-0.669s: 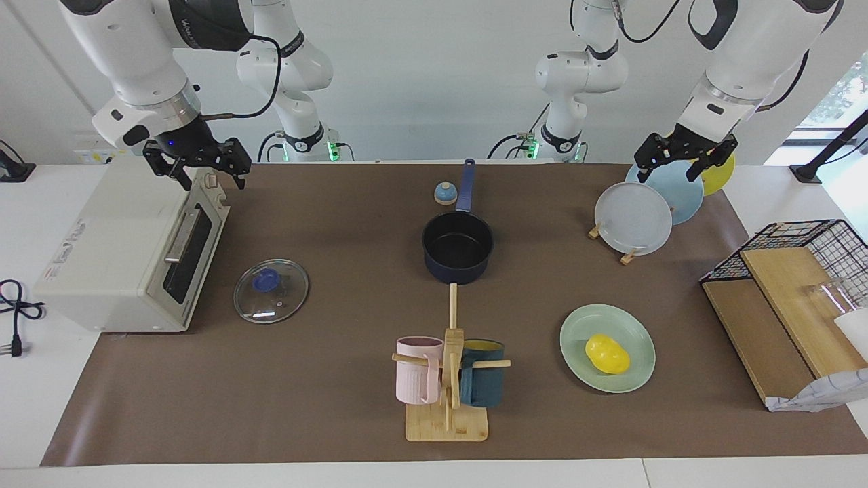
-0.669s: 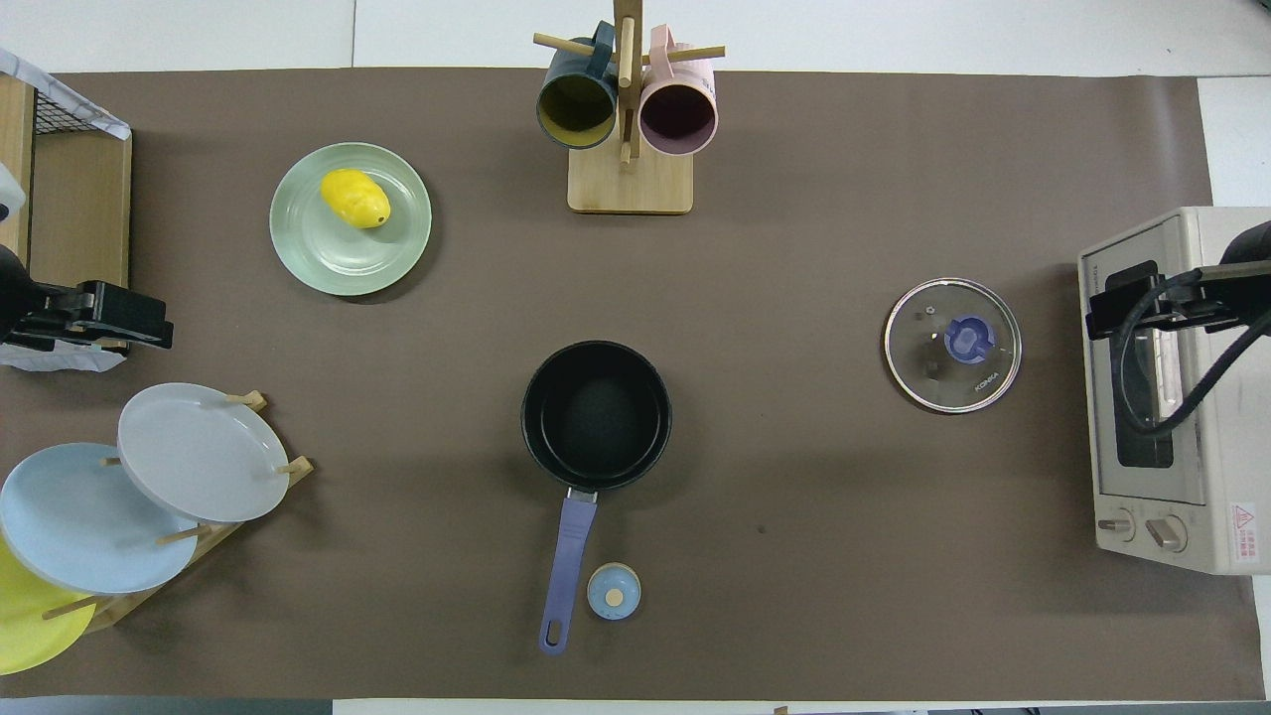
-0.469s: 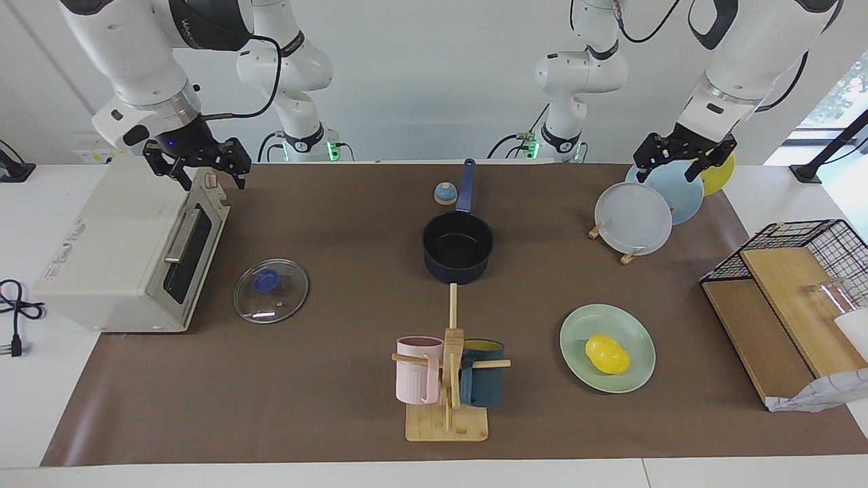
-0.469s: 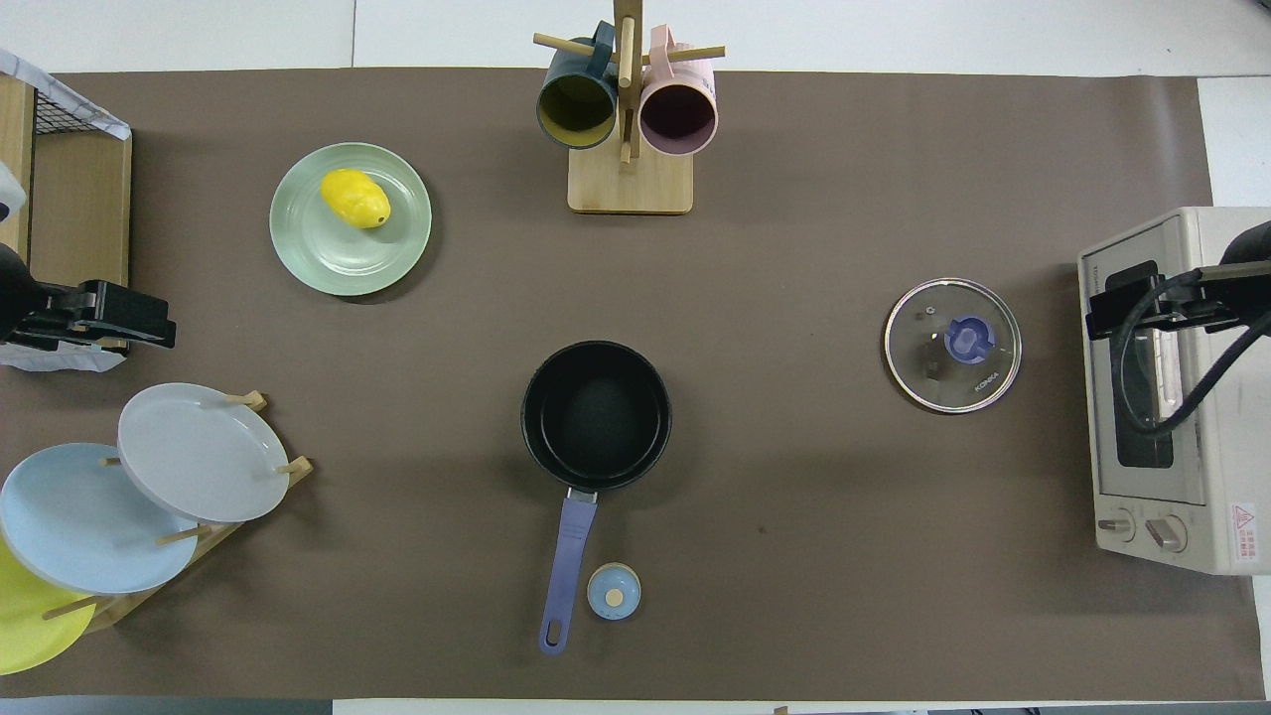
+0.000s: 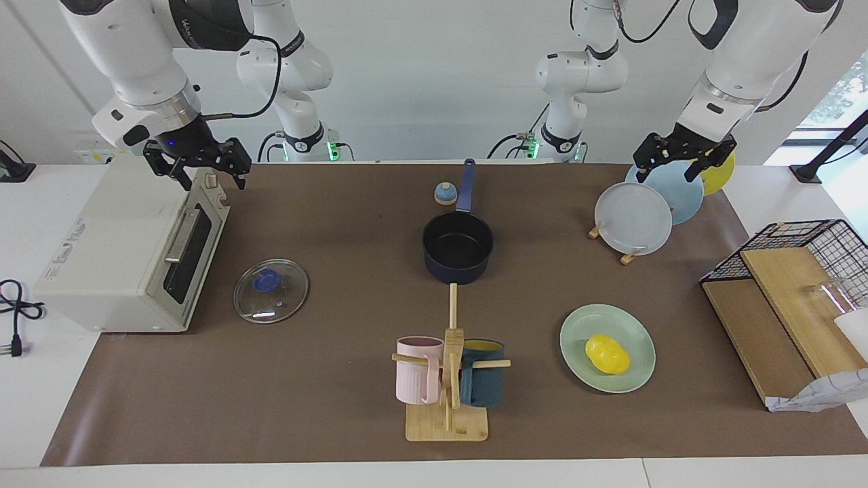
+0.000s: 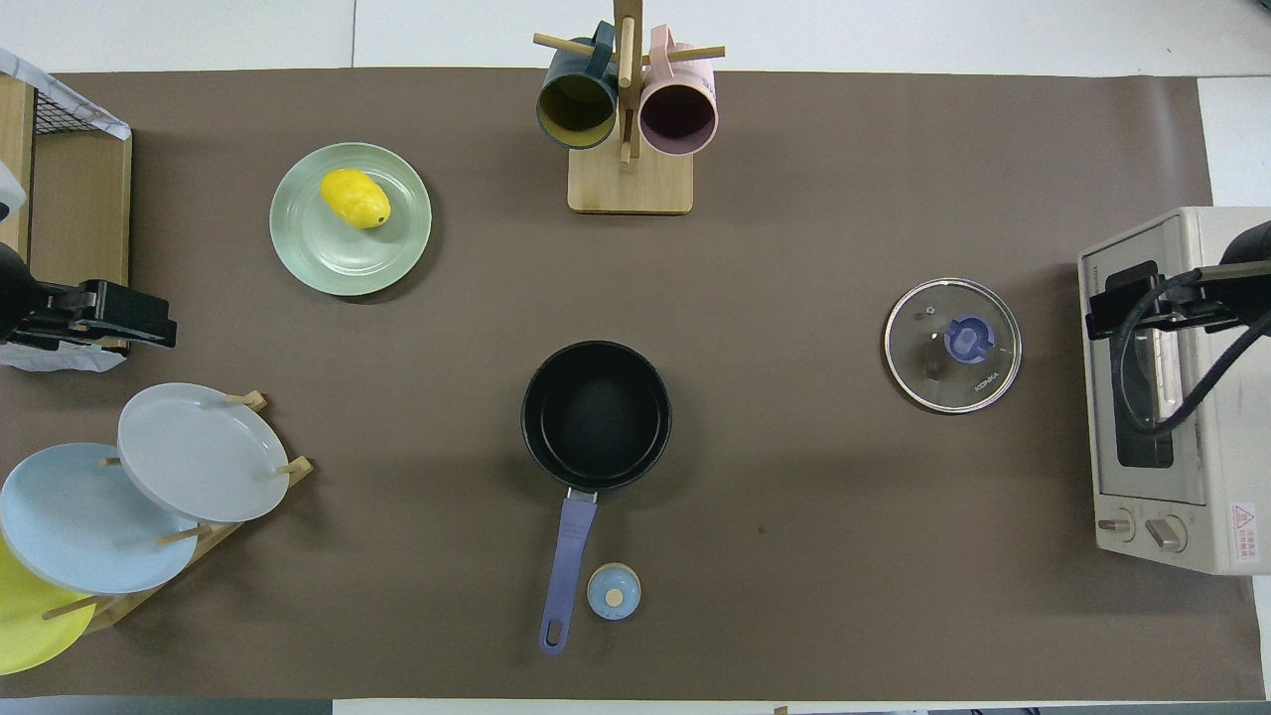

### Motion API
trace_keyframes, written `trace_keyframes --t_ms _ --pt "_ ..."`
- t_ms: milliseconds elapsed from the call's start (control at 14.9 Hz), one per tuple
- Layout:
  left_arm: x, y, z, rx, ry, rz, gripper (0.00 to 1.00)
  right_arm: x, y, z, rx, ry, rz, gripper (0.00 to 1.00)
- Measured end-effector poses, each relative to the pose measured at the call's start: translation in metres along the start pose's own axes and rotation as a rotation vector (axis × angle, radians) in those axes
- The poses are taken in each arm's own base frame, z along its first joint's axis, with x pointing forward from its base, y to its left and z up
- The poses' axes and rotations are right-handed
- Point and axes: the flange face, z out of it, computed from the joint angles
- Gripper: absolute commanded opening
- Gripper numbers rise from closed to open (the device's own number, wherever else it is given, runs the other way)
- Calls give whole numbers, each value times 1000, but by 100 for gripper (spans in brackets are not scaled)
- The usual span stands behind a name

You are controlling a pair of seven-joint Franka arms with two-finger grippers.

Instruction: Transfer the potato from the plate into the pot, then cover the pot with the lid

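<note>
Resting on the mint-green plate (image 5: 607, 348) at the lower right of the facing view, the potato (image 5: 607, 354) lies untouched. At the centre of that frame stands the pot (image 5: 458, 247), black inside and holding nothing. The lid (image 5: 270, 291) lies flat on the brown mat at centre left, beside the toaster oven (image 5: 129, 247). The left gripper (image 5: 683, 157) hangs at upper right over the racked plates (image 5: 651, 203), its fingers apart and holding nothing. The right gripper (image 5: 199, 165) hangs at upper left over the toaster oven, likewise spread wide.

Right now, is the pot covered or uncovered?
Uncovered. The pot shows its bare black inside, while the lid lies flat on the mat toward the right arm's end, beside the toaster oven.
</note>
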Motion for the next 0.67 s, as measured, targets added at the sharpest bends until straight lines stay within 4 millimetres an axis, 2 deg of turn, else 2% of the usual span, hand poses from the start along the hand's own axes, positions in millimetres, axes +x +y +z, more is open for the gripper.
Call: trace_keyframes --t_ms 134,268,469,669 --pt "0 0 0 0 1 0 100 2 -1 4 0 16 -2 100" --pt "0 0 0 -1 3 0 100 3 -3 19 -1 58 -6 100" --pt "1 1 0 -4 6 2 100 0 -12 65 -5 117 -47 100" --pt "3 4 1 -21 12 4 100 -1 -26 113 -5 97 -107 100"
